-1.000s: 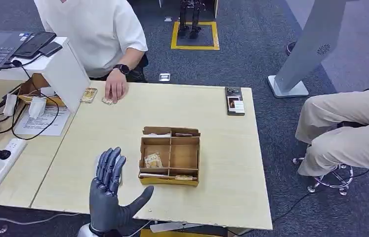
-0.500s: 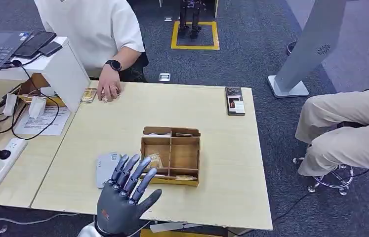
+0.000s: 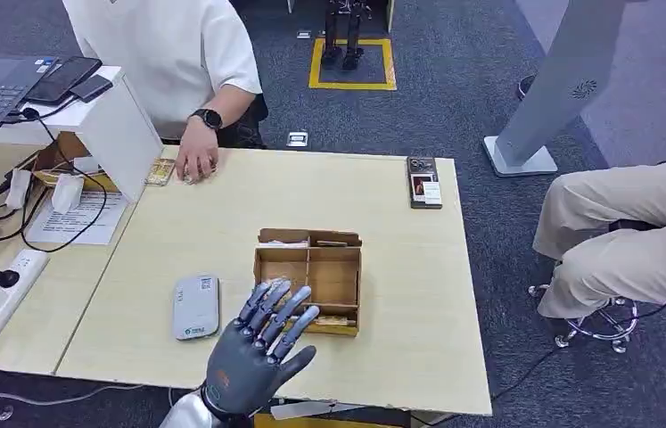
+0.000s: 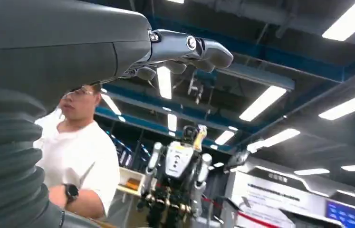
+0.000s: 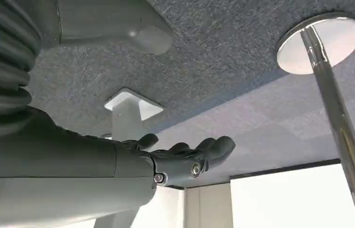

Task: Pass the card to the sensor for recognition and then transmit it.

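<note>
My left hand (image 3: 262,343) hovers with fingers spread over the front left corner of the brown cardboard divider box (image 3: 333,278) and holds nothing. It hides the front part of the box's left compartment. A thin card (image 3: 336,319) lies in the front slot of the box. The flat grey sensor device (image 3: 195,306) lies on the table just left of my hand. In the left wrist view the left hand (image 4: 185,47) reaches out bare. My right hand (image 5: 185,156) hangs beside the table with loosely curved fingers and nothing in it.
A person in a white shirt sits at the table's far side, one hand (image 3: 196,161) resting near small cards (image 3: 160,171). A phone (image 3: 423,182) lies at the far right. Cables and a power strip (image 3: 8,276) crowd the left desk. Another person's legs (image 3: 614,232) are at the right.
My left hand has moved right, off the grey sensor device and onto the box's front left corner, uncovering the device. The person's hand shifted slightly left.
</note>
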Robot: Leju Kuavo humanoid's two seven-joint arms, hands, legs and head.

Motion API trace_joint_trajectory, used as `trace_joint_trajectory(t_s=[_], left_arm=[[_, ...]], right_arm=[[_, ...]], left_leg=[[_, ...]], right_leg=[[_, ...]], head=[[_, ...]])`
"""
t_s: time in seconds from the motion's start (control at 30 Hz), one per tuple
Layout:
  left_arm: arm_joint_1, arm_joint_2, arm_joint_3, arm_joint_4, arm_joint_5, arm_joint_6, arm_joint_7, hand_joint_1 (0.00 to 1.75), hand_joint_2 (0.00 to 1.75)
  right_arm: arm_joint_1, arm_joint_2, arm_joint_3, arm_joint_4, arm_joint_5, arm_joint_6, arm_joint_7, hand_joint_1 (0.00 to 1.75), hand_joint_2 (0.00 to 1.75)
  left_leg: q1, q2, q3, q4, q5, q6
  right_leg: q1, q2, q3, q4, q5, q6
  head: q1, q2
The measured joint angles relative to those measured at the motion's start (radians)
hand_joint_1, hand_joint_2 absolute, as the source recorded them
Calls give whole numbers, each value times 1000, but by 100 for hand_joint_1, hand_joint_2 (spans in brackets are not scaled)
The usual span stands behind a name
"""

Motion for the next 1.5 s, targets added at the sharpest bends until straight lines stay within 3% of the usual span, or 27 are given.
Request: trace_joint_trajectory(t_s=[0.4, 0.53, 0.73, 0.93, 1.1, 1.37, 1.5], left_arm=[[-78, 20, -86, 175, 52, 0, 33, 0, 175], [-115, 20, -113, 258, 45, 0, 100, 0, 175], [-162, 17, -149, 356, -85, 0, 279, 0, 175], [-191, 17, -179, 417, -121, 0, 353, 0, 175], [-203, 16, -191, 444, -128, 1, 369, 0, 175], [-214, 14, -206, 456, -159, 1, 475, 0, 175], [-215, 14, -208, 456, -165, 1, 497, 0, 175]], right_arm=[[-1, 0, 0, 8, -6, 0, -14, 0, 175], [-2, 0, 0, 12, -6, 0, -15, 0, 175], [-2, 0, 0, 15, 3, 0, -11, 0, 175], [-2, 0, 0, 15, 14, 0, 2, 0, 175], [-2, 0, 0, 15, 15, 0, 7, 0, 175], [-2, 0, 0, 15, 27, 0, 28, 0, 175], [-2, 0, 0, 15, 30, 0, 31, 0, 175]], left_leg=[[0, 0, 0, 0, 0, 0], [0, 0, 0, 0, 0, 0], [0, 0, 0, 0, 0, 0], [0, 0, 0, 0, 0, 0], [0, 0, 0, 0, 0, 0], [0, 0, 0, 0, 0, 0], [0, 0, 0, 0, 0, 0]], right_leg=[[0, 0, 0, 0, 0, 0], [0, 0, 0, 0, 0, 0], [0, 0, 0, 0, 0, 0], [0, 0, 0, 0, 0, 0], [0, 0, 0, 0, 0, 0], [0, 0, 0, 0, 0, 0], [0, 0, 0, 0, 0, 0]], head=[[0, 0], [0, 0], [0, 0], [0, 0], [0, 0], [0, 0], [0, 0]])
